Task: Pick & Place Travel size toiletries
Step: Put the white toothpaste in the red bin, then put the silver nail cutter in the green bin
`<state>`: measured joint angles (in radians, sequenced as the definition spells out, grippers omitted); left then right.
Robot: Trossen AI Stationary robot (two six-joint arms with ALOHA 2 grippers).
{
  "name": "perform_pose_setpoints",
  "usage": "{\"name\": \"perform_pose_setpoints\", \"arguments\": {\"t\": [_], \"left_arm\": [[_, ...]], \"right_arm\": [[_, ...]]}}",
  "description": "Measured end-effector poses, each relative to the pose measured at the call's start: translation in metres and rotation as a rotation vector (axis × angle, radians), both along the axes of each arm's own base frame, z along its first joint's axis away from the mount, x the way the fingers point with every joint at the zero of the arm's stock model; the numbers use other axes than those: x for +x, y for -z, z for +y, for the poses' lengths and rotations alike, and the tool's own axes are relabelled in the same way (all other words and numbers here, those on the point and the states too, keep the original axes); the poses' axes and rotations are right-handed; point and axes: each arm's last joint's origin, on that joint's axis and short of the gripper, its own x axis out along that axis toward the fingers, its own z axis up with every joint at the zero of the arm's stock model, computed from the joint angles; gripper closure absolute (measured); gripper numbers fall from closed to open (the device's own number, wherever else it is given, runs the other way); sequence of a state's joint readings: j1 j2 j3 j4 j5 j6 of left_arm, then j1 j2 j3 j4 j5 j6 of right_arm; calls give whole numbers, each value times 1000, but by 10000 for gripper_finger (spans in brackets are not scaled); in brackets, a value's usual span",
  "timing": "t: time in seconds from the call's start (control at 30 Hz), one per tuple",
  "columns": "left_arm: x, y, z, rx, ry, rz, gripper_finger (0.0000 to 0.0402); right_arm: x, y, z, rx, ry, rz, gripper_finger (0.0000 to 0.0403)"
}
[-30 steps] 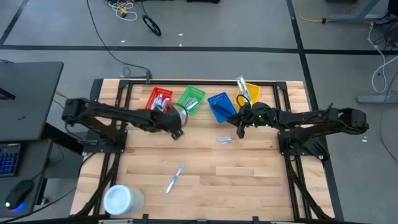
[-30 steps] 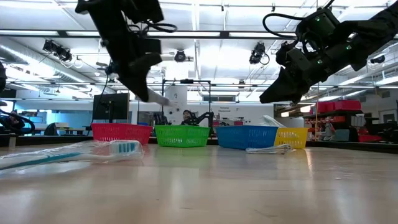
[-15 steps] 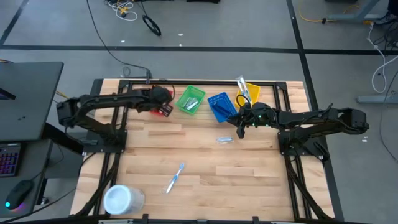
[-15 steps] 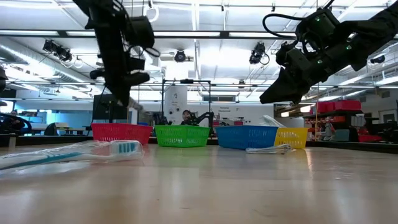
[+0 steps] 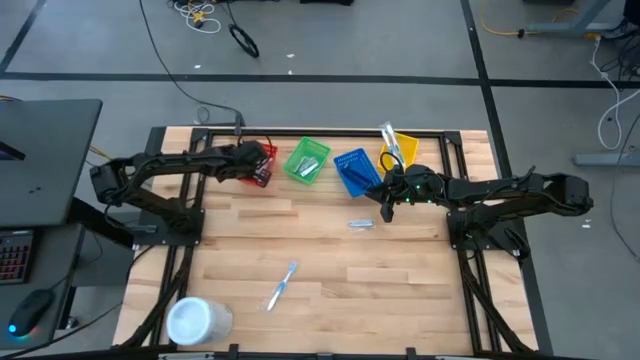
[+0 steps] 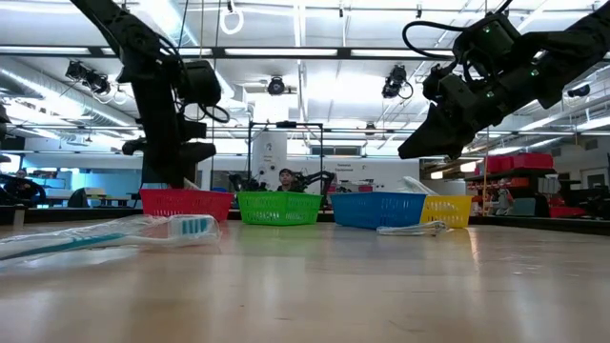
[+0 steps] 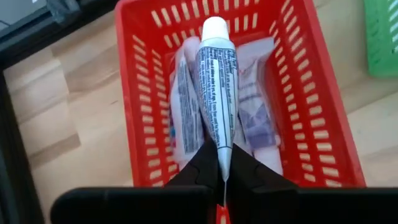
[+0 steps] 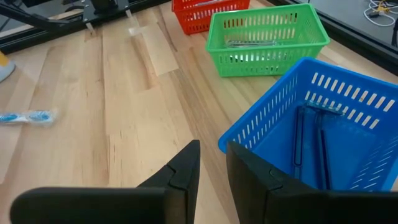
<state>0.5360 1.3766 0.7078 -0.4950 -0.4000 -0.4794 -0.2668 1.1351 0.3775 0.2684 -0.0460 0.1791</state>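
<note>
My left gripper point(image 7: 222, 163) hangs over the red basket point(image 7: 134, 93) at the far edge of the table point(image 5: 258, 172), shut on a white-and-blue tube point(image 7: 216, 87). More tubes point(image 7: 255, 106) lie on that basket's floor. My right gripper point(image 8: 212, 152) hovers near the blue basket point(image 8: 311, 81), above the table point(image 5: 385, 203). Its fingers stand a narrow gap apart and hold nothing. A blue-white toothbrush point(image 5: 281, 285) lies flat on the table, and a small wrapped item point(image 5: 360, 224) lies near the right gripper. My left gripper pinches the tube's flat crimped end point(image 7: 222, 155) between its two fingers. The tube runs straight out from the fingers, along them, with its white cap point(image 7: 215, 28) farthest away. It is lowered onto the tubes in the red basket.
Four baskets stand in a row at the far edge: red, green point(image 5: 307, 160), blue point(image 5: 355, 170) holding dark razors point(image 8: 309, 134), and yellow point(image 5: 403, 150) with a toothbrush sticking out. A white round tub point(image 5: 190, 320) stands at the near left corner. Bare wood lies between.
My left gripper has swung with the tube from in front of the green basket toward the table's far left, over the red basket, and has come down lower. It has stayed shut on the tube. The right arm has kept still.
</note>
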Motion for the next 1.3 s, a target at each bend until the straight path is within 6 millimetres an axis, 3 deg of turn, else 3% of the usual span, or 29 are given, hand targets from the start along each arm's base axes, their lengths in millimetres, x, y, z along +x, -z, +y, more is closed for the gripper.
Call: {"name": "perform_pose_setpoints", "arguments": {"t": [0.5,0.83,1.1,1.3], "left_arm": [[-8,9,6,-16,-8,-26,377],[-7,9,7,-6,3,-31,297],[18,-14,6,88,139,-100,275],[45,-38,-15,109,251,-191,287]], "right_arm": [[0,0,0,0,0,-1,315],[0,0,0,0,0,-1,315],[0,0,0,0,-1,-1,315],[-1,2,1,22,-32,15,315]]}}
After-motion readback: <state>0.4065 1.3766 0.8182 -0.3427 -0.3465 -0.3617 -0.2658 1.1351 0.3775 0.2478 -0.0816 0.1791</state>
